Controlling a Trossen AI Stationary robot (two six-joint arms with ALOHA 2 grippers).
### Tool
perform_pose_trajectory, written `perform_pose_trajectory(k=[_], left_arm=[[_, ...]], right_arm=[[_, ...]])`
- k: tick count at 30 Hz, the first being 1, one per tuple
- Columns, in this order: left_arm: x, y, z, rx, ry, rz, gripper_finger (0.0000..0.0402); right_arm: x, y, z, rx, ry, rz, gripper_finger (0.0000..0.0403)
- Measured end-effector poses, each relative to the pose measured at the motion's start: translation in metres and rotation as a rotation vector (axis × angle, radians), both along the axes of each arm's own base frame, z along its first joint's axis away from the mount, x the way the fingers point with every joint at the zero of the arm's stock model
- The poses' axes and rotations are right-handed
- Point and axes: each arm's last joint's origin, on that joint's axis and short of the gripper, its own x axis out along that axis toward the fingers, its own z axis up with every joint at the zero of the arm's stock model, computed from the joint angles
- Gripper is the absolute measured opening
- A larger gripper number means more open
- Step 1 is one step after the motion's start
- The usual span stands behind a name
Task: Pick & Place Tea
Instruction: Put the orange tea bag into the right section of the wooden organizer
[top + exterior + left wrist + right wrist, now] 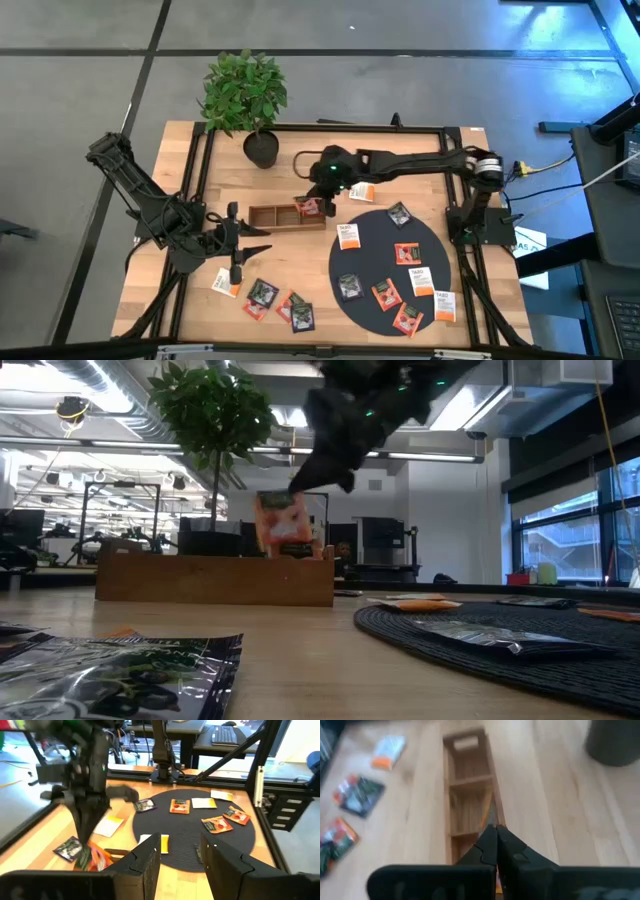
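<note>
- The right gripper (312,203) is reaching across the table and hanging over the right-end compartment of the wooden tray (270,217), its fingers pressed fully together.
- It is pinching a red-orange sachet (283,525) by the top edge; in the low view the sachet is hanging upright, its lower part dipping behind the tray's wall (215,579).
- In the right wrist view the closed fingers (496,851) are pointing down into the tray (467,795), whose other two compartments are showing bare wood.
- The left gripper (236,250) is waiting near the front left of the table, just in front of the tray, its fingers (145,862) standing partly apart and holding nothing.
- More tea sachets (405,253) are lying scattered on the black round mat (372,262) to the right, in red-orange, white and dark.
- A further cluster of sachets (263,295) is lying on the bare wood near the front edge, left of the mat.
- A potted plant (245,95) is standing at the far side of the table.
</note>
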Motion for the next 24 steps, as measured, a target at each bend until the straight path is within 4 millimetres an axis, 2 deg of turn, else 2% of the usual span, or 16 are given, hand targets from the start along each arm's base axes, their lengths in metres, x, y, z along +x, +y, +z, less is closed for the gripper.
perform_pose_trajectory(k=[4, 8, 12, 24], left_arm=[[0.0, 0.0, -0.001, -0.002, 0.006, -0.003, 0.0131], [0.0, 0.001, -0.001, 0.008, 0.007, 0.012, 0.0133], [0.0, 0.001, -0.001, 0.008, 0.007, 0.013, 0.0136], [0.0, 0.001, -0.001, 0.008, 0.007, 0.012, 0.0134]], right_arm=[[-0.025, 0.009, -0.009, 0.001, -0.078, -0.089, 0.0002], [-0.033, 0.013, -0.028, 0.041, -0.197, -0.129, 0.0001], [-0.04, 0.013, -0.046, 0.047, -0.203, -0.139, 0.0001], [-0.043, 0.012, -0.049, -0.027, -0.191, -0.152, 0.001]])
